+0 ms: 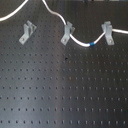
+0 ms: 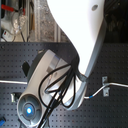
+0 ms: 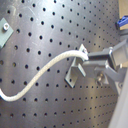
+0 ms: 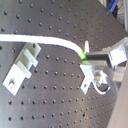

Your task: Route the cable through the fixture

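Seemingly clenched on cable (image 3: pixel 47 69): gripper (image 3: pixel 85 54) pinching white cord in both wrist views. Seen in first exterior view: cord threading slot of middle clip (image 1: pixel 67 34), sagging to blue band (image 1: pixel 91 45), rising through right clip (image 1: pixel 107 32). Left clip (image 1: pixel 27 31) bare, apart from cord. All on black perforated board (image 1: pixel 65 90). White arm (image 2: pixel 85 45) filling second exterior view.

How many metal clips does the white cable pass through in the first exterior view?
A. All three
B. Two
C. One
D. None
B: the cable runs through the middle clip and the clip at the first exterior view's right, while the third clip stands clear of it.
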### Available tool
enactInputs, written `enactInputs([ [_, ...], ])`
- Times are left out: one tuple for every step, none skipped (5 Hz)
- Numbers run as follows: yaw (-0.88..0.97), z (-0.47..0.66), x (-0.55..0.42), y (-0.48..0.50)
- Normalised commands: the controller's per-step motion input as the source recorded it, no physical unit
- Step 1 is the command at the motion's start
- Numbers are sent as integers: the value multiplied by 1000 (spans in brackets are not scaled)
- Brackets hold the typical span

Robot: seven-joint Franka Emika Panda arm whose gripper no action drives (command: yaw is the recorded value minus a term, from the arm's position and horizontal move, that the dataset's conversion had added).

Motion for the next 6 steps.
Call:
enactInputs([
  [0, 13, -8, -10],
  [0, 11, 0, 0],
  [671, 226, -14, 252],
  [426, 344, 142, 371],
  [320, 425, 246, 394],
  [360, 270, -62, 335],
])
